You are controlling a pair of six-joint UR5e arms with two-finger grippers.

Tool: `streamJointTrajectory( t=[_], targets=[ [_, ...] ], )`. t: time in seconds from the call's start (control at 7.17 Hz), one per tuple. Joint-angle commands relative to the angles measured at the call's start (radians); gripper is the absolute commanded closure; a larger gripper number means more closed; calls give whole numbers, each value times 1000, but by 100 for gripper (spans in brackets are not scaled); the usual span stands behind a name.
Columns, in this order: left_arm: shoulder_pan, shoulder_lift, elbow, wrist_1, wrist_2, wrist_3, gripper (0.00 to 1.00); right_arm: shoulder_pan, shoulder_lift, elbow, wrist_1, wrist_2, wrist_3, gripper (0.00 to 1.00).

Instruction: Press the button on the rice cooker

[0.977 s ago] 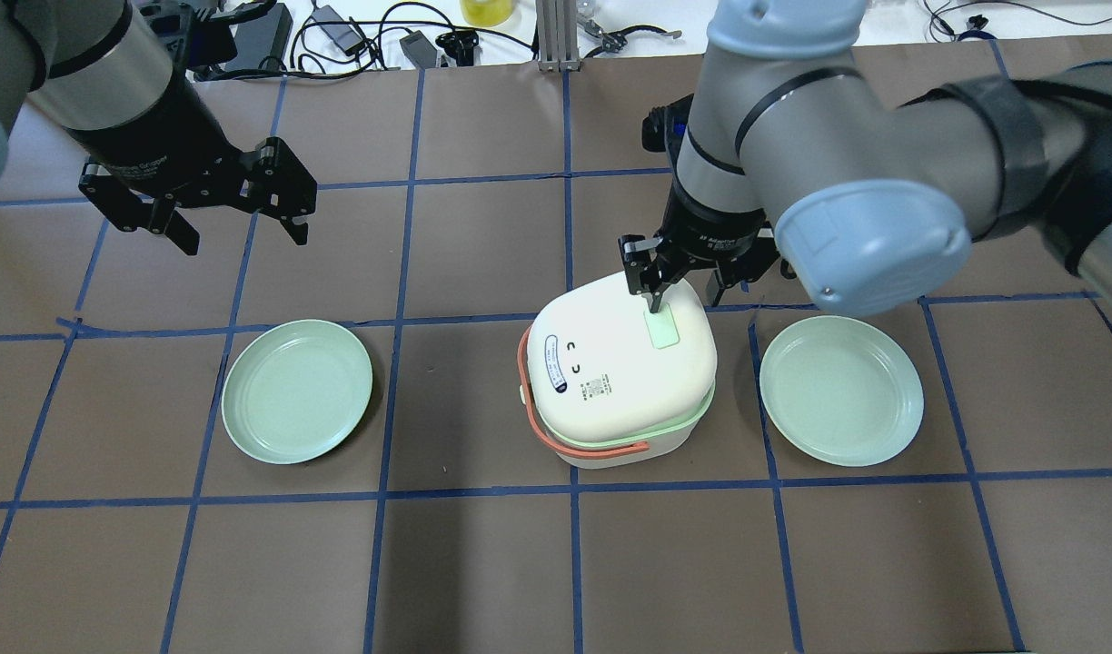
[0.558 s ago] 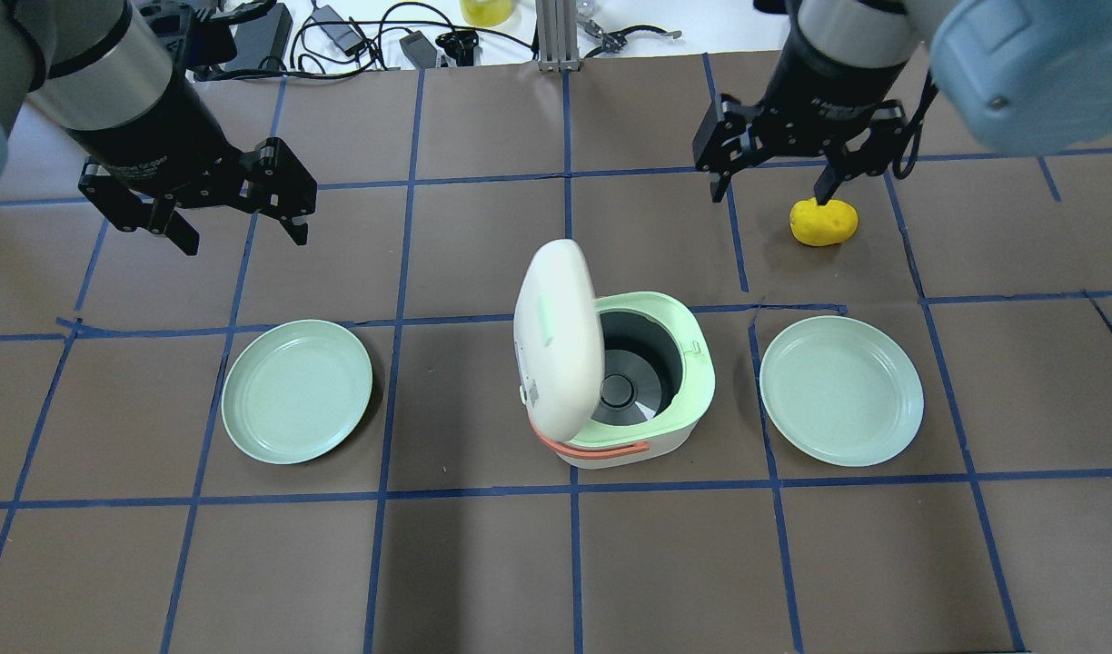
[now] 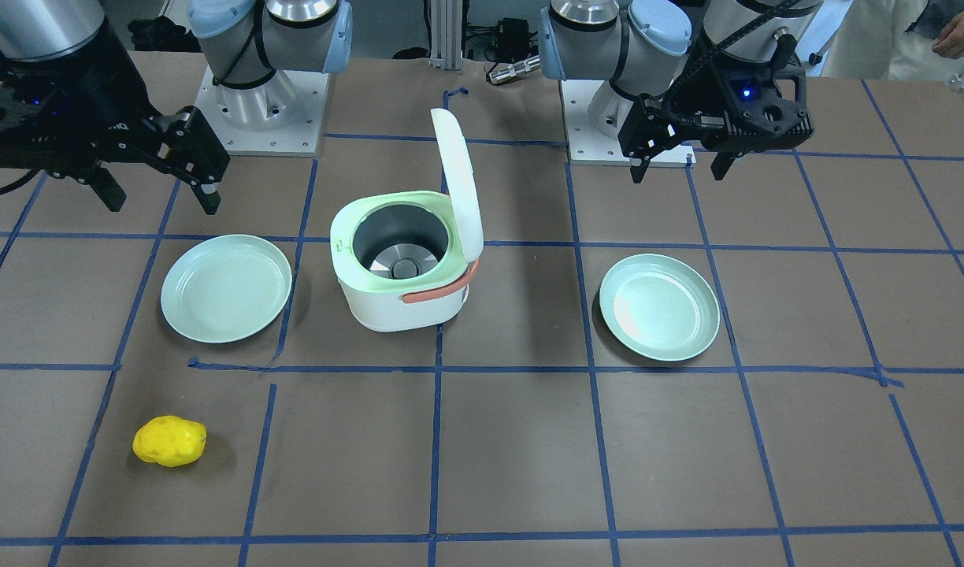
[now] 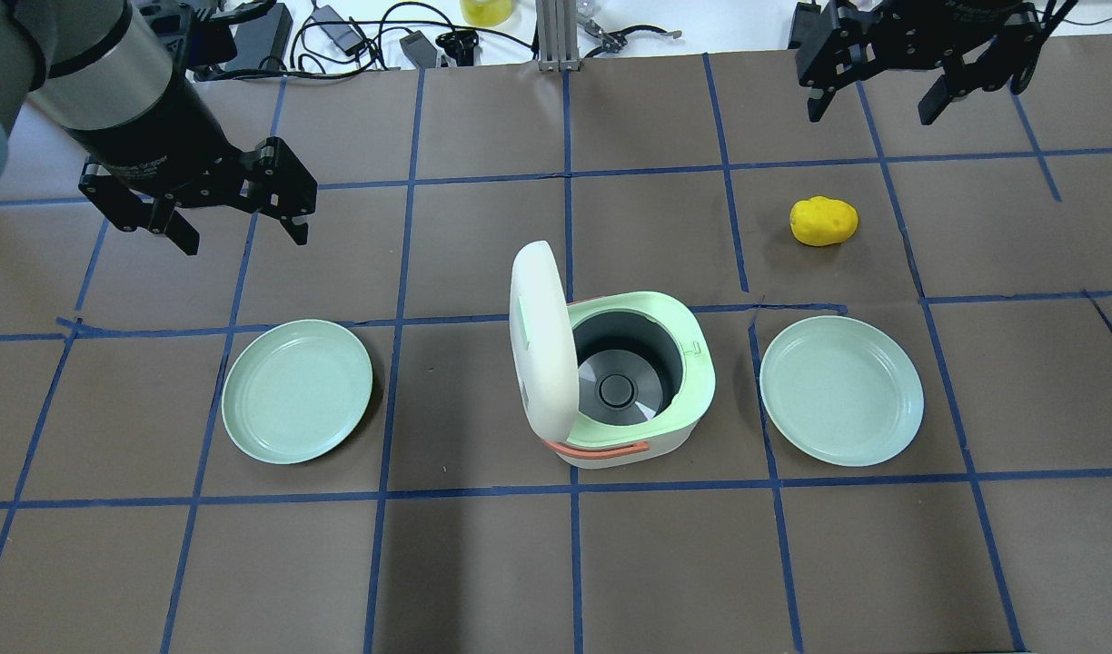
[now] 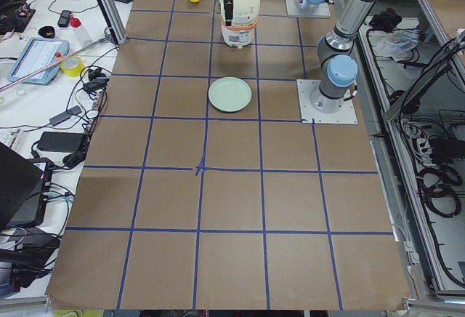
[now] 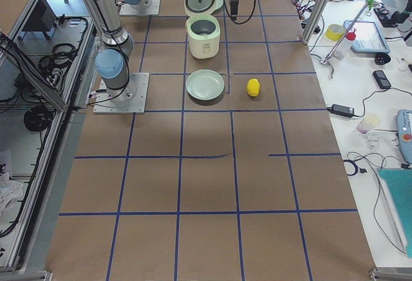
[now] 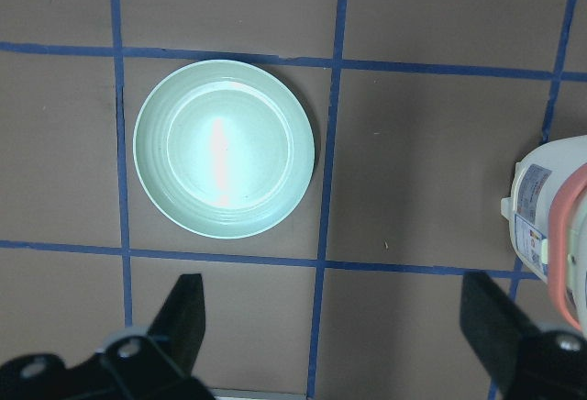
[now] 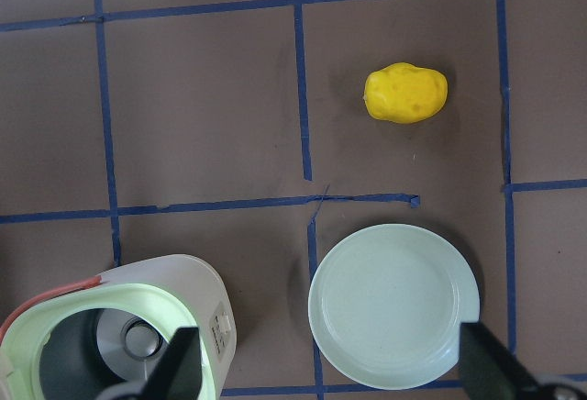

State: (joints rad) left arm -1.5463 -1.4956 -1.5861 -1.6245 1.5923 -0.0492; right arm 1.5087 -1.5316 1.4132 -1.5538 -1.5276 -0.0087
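The white rice cooker [image 4: 642, 427] with a green rim and orange handle stands mid-table with its lid [image 4: 542, 336] upright and open, the pot inside empty. The pale green button [image 4: 522, 313] is out of sight on the lid's outer face. The cooker also shows in the front view [image 3: 395, 303]. My right gripper [image 4: 869, 113] is open and empty, high above the far right of the table, well away from the cooker; it also shows in the front view [image 3: 164, 203]. My left gripper [image 4: 245, 238] is open and empty over the far left, also seen in the front view [image 3: 679, 173].
Two pale green plates lie either side of the cooker, the left plate [image 4: 297, 391] and the right plate [image 4: 840, 391]. A yellow potato-like toy [image 4: 824, 221] lies beyond the right plate. Cables and gear sit past the far table edge.
A second ago my right gripper's fingertip was on the green button with the lid shut. The lid has sprung open, and the right gripper has risen away to the far right. The left arm is still.
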Motion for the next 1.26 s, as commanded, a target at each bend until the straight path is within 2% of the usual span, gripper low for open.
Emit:
streamJointTrajectory(
  t=[0.0, 0.28, 0.42, 1.12],
  targets=[
    [0, 0, 0, 0, 0, 0, 0, -1, -2, 1, 1, -8, -10, 0],
    [0, 0, 0, 0, 0, 0, 0, 2, -2, 3, 0, -19, -5, 0],
    [0, 0, 0, 0, 0, 0, 0, 11, -4, 12, -5, -63, 9, 0],
    [0, 0, 0, 0, 0, -1, 0, 36, -1, 18, -11, -57, 33, 0]
  ],
)
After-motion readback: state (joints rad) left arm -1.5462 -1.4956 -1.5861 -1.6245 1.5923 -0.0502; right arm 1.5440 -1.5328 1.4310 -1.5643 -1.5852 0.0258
